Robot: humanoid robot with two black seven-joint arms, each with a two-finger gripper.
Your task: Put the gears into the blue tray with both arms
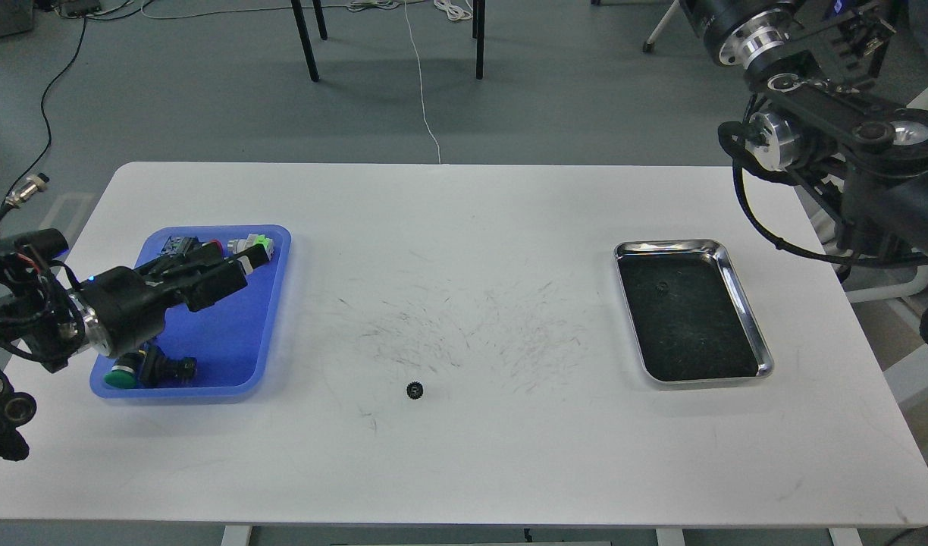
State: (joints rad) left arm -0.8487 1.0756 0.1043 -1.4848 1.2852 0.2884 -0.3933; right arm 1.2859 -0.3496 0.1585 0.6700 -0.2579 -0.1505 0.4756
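A black gear (415, 390) lies on the white, grey-scuffed table (464, 455); tray (236, 356) blue, other tray (744, 303) shiny steel.

White table (464, 470), rounded corners, its middle scuffed with dark scratch marks (464, 334). On the left sits the blue tray (229, 356), near the table's edge. Over on the right, well apart from it, a shiny steel tray (744, 303) with a dark bottom. Between them, towards the front, one tiny black gear (415, 390) lies on the bare tabletop.
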